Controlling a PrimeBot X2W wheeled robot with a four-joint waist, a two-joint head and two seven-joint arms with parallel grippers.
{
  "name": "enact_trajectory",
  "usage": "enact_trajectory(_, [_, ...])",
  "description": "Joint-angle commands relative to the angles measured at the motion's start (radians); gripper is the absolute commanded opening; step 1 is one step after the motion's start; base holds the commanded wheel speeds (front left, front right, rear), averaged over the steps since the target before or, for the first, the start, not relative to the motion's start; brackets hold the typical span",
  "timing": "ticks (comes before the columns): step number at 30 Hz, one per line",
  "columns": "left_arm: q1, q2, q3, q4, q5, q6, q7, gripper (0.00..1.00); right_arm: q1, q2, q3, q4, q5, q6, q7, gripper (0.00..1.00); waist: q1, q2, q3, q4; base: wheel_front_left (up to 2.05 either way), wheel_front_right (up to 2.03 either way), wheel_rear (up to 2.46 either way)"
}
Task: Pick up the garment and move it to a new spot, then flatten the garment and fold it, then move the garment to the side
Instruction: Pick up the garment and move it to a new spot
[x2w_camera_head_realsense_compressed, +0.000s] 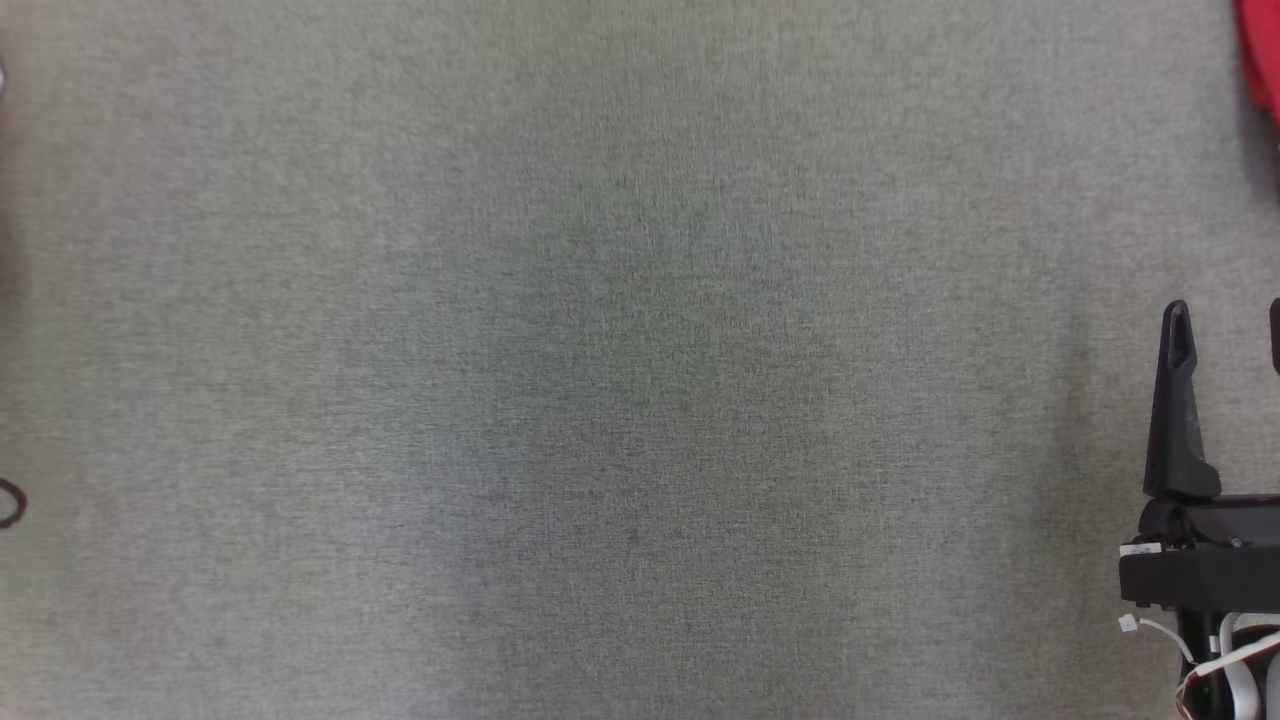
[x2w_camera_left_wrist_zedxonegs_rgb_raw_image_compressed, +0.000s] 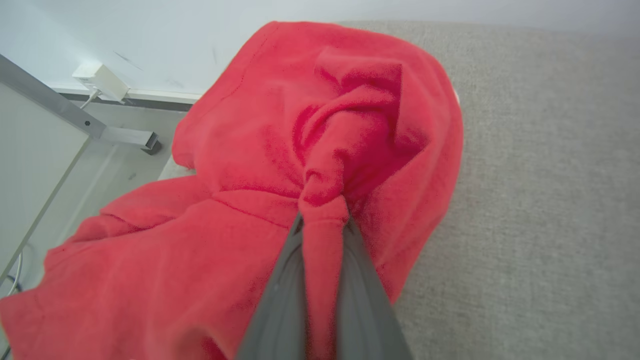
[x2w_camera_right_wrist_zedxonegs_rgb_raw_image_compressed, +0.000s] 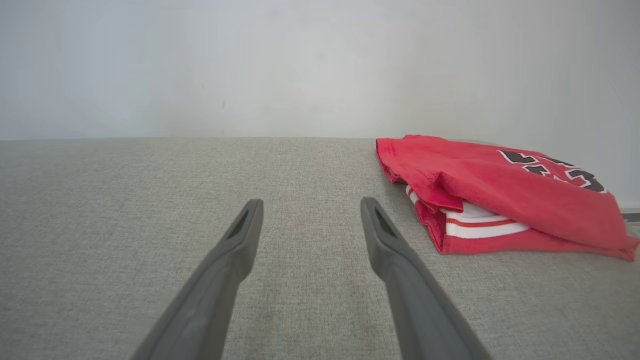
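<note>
Garment, red, draped over tabletop edge: fold pinched in left claw, bulk lying ahead and leftward; right claw spread above bare tabletop.

Head view looks straight down on the bench. Left wrist view sits close over a garment. Right wrist view skims along the bench, sharing a jersey with the head view's upper right.

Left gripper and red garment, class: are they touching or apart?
Touching. The left wrist view shows the left gripper shut on a bunched fold of the red garment, cloth pinched between its two fingers.
</note>
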Motion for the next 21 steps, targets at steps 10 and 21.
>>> enact_trajectory(10, [-0.065,0.006,-0.058,-0.067,0.038,0.002,-0.204,0.00,0.005,0.010,0.031,0.083,0.029,-0.003,-0.036,1.00,0.0000,-0.0001,-0.153,0.031,0.00,0.00,0.00])
enact_trajectory(21, [-0.126,-0.051,-0.195,-0.283,0.031,0.002,-0.233,0.00,0.021,0.039,0.050,0.219,0.073,-0.003,-0.111,1.00,0.0000,-0.0001,-0.285,-0.035,0.00,0.00,0.00])
